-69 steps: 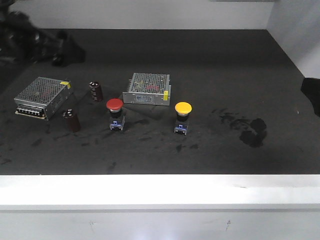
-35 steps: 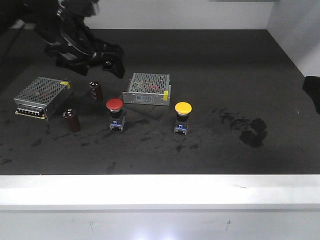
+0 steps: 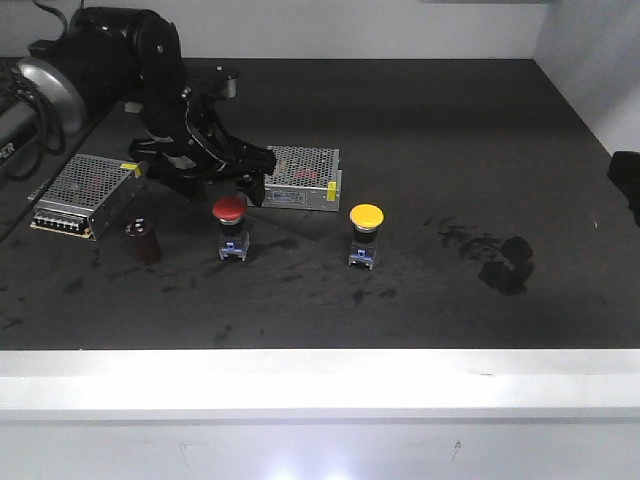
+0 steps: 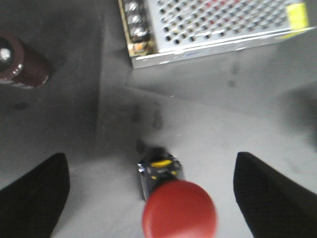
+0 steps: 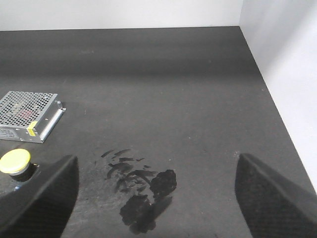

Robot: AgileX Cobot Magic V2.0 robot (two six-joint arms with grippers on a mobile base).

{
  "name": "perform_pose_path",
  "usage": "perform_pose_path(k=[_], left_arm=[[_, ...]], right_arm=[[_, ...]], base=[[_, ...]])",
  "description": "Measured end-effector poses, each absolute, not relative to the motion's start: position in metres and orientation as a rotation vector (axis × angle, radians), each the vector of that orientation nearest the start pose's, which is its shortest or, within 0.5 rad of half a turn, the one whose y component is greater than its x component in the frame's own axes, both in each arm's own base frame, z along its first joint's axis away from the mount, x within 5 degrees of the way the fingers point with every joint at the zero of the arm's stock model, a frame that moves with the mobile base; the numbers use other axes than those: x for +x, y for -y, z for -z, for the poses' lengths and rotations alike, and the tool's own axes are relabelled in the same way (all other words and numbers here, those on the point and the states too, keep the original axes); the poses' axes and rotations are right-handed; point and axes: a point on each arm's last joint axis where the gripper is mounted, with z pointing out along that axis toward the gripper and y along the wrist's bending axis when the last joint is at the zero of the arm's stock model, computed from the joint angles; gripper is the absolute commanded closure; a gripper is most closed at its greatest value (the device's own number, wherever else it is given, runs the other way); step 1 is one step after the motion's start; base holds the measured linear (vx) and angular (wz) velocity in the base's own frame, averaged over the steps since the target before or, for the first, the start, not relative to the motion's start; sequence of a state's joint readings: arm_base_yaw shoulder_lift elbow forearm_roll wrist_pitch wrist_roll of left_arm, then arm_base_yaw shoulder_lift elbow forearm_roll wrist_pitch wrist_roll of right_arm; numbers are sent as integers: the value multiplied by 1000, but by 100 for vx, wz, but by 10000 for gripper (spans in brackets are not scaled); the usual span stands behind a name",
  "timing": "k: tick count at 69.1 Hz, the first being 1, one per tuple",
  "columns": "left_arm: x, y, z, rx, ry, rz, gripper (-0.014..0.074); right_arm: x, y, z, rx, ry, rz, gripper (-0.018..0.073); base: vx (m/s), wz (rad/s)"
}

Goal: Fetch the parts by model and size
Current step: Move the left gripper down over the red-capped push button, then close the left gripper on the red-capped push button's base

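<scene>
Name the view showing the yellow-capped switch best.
Exterior front: the yellow-capped switch stands whole, cap to contact block. The right wrist view catches its cap, collar and only part of the block at the left edge; the left wrist view misses it.

Bench has black matte top, scuffed & smudged all over. Biggest dark stain sits right of centre, w/ thinner streaks just beside it on the left. Front edge is a white strip; pale grey panel below it, w/ a bright glare spot at btm. Back wall plain whitish-grey, meets bench in a straight line. Right wall same colour, joins it at rear corner. Light even, shadows soft.
</scene>
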State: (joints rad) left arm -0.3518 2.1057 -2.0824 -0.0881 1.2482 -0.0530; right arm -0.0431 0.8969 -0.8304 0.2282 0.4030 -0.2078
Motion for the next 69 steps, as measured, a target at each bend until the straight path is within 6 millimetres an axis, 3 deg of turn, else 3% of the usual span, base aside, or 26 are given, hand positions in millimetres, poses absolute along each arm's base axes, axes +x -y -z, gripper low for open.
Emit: perform_pose_path(k=[20,43,69], left_arm=[[435,167,-285,347,-2784,222,-10],[432,173,-286,323,-2794,311,1],[425,189,-286,356,-2791,287,4]], right_arm=[[194,0,-357,-13,-1965,-61,-35],[194,0,-358,-13,-1965,-61,-35],[194,-1,-357,-23,-1965,-63,-35]], base=[[0,0],[0,0],[0,0]])
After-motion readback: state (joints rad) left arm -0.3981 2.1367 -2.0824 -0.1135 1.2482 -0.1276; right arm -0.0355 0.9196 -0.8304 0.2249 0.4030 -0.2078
